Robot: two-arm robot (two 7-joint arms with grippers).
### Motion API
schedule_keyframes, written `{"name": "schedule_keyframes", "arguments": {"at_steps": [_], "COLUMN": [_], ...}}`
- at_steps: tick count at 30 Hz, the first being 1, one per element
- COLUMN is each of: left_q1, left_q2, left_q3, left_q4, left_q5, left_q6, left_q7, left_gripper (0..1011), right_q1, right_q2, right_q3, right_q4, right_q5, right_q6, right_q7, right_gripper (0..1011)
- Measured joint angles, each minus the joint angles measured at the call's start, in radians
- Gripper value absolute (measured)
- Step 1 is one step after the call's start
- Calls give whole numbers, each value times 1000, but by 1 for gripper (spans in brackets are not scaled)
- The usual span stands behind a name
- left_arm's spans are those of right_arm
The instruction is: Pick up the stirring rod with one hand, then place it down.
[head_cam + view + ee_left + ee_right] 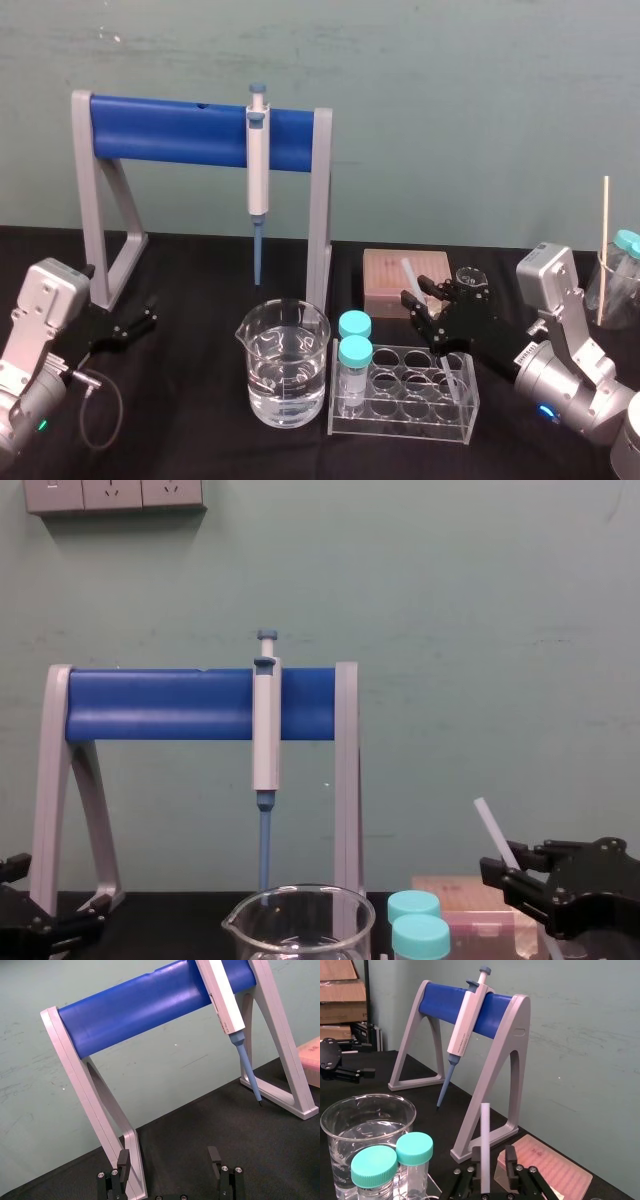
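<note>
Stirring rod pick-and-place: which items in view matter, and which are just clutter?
In the job:
stirring rod, leaning between the right gripper's closing fingers.

Lying about:
pipette on its blue stand; water beaker; tube rack with two teal-capped vials; pink box; left gripper, parked open.

the stirring rod looks like whitish, faintly translucent plastic, matt and smooth along its length. the right gripper is matt black, with small bright metal screws near its jaws. the beaker is clear, glossy glass. the tube rack is clear shiny plastic, its vial caps smooth teal plastic. the stand has a glossy blue bar on matt grey legs. the surface is matt black.
</note>
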Motion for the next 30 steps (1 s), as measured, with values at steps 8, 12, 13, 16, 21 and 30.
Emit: {"name": "schedule_keyframes", "arguments": {"at_steps": [8,12,13,16,21,30], "left_q1": [0,0,0,0,0,0], "left_q2": [0,0,0,0,0,0], "left_q3": [0,0,0,0,0,0], "left_q4": [0,0,0,0,0,0], "left_q5": [0,0,0,0,0,0], "left_q6": [0,0,0,0,0,0], "left_q7": [0,0,0,0,0,0], "left_gripper": [1000,1000,1000,1000,1000,1000], "right_q1": [0,0,0,0,0,0], "right_q2": [0,0,0,0,0,0], "right_q3": [0,0,0,0,0,0], "right_q4": [0,0,0,0,0,0], "right_q5": [0,0,0,0,0,0], "right_q6": [0,0,0,0,0,0], "right_q7": [0,0,0,0,0,0], "right_gripper": [94,66,66,66,66,66]}}
